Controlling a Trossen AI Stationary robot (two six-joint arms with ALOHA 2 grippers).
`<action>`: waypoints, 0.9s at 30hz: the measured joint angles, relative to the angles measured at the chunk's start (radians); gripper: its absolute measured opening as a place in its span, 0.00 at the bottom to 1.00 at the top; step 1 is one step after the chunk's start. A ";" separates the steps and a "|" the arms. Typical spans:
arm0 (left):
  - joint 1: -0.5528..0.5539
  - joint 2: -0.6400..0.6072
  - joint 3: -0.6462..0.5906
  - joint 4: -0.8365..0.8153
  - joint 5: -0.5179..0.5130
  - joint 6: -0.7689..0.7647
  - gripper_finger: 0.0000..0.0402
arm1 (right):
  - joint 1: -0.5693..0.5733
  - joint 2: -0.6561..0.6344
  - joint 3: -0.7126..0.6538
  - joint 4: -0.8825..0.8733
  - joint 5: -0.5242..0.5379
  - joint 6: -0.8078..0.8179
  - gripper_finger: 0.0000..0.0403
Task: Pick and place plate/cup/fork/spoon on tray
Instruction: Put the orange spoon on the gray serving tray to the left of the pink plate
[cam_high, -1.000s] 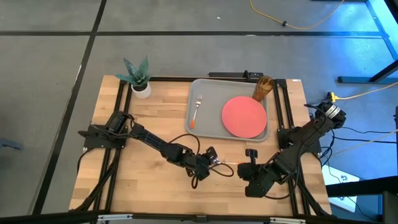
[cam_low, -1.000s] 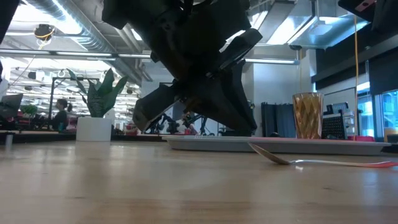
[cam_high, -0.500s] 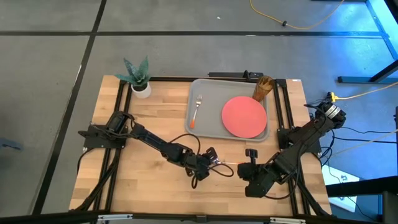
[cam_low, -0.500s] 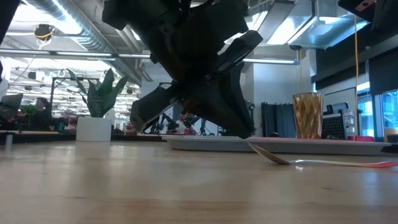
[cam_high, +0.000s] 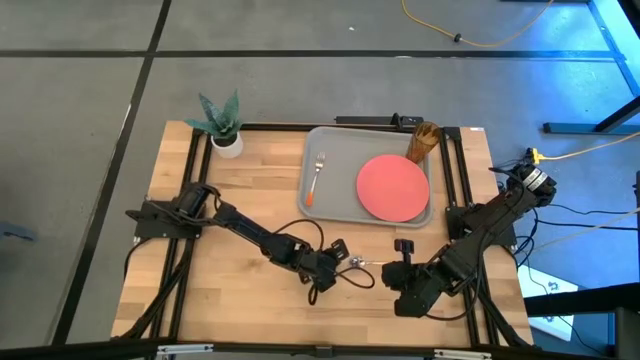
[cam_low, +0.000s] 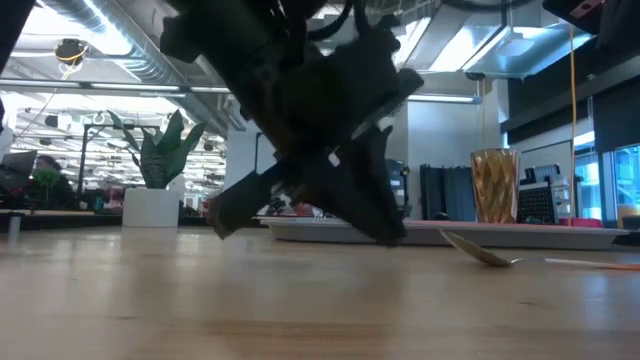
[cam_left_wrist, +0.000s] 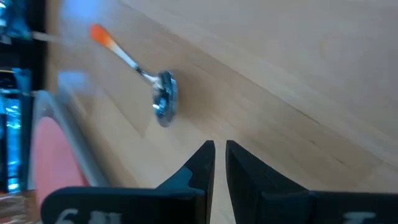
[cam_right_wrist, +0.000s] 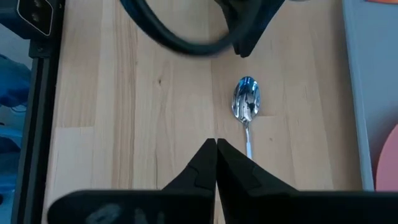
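Silver-bowled spoon with a thin orange handle (cam_high: 366, 263) is lying on the wooden table (cam_high: 230, 200) between the two grippers

Left gripper (cam_high: 338, 255), fingers nearly together and empty, is hovering low just at the spoon's 9 o'clock, its bowl pointing that way. Thin orange-handled fork (cam_high: 316, 176), flat round coral-red plate (cam_high: 393, 187) and small amber plastic cup (cam_high: 422, 142) are resting on the large grey rectangular tray (cam_high: 338, 206) at 12 o'clock. Right gripper (cam_high: 402, 250), fingers pressed together, is waiting at the handle's 3 o'clock end
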 joint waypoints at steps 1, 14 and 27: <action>-0.004 -0.002 0.000 0.012 -0.009 0.011 0.08 | 0.000 0.000 0.000 0.000 0.000 -0.007 0.03; 0.012 -0.003 0.000 0.107 -0.003 0.076 0.08 | 0.000 0.000 0.000 0.000 0.008 -0.013 0.03; 0.023 -0.003 0.000 0.159 0.096 0.119 0.07 | 0.000 0.000 0.000 0.001 0.008 -0.009 0.03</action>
